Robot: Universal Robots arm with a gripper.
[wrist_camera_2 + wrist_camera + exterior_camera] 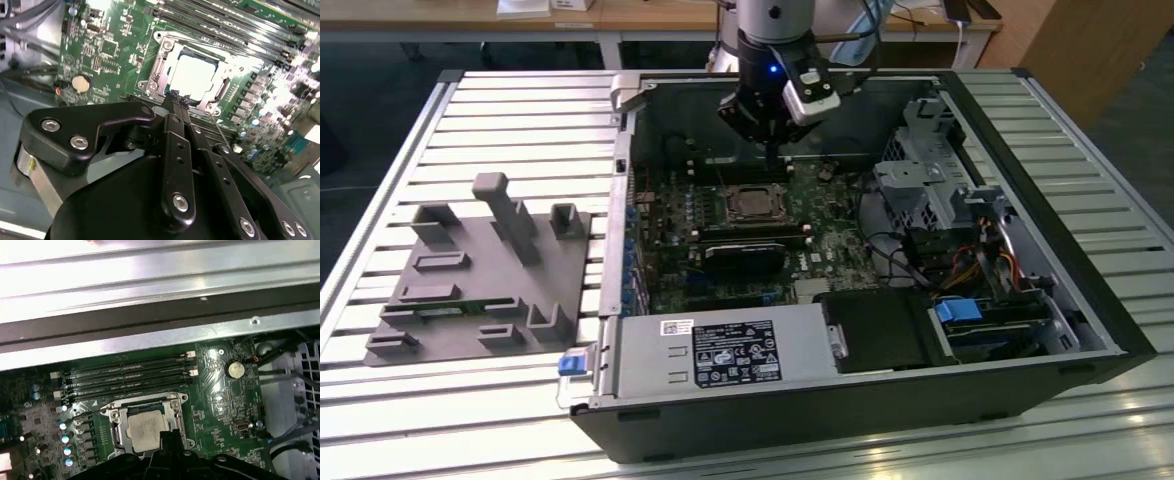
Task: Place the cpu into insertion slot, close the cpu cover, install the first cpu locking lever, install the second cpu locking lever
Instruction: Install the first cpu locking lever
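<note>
One cpu lies mid-motherboard, framed by the lowered cpu cover. The gripper, fingers pressed together, hovers at the cover's edge. Light, stiff, fragile, I'd say: hold its edges.

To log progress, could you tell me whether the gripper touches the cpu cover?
Cannot tell: the second wrist view shows the gripper overlapping the cpu cover.

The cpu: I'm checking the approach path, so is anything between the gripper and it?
Nothing visible does. In the second wrist view the gripper hangs at the rim of the cpu cover, whose cut-out leaves the cpu bare on top.
</note>
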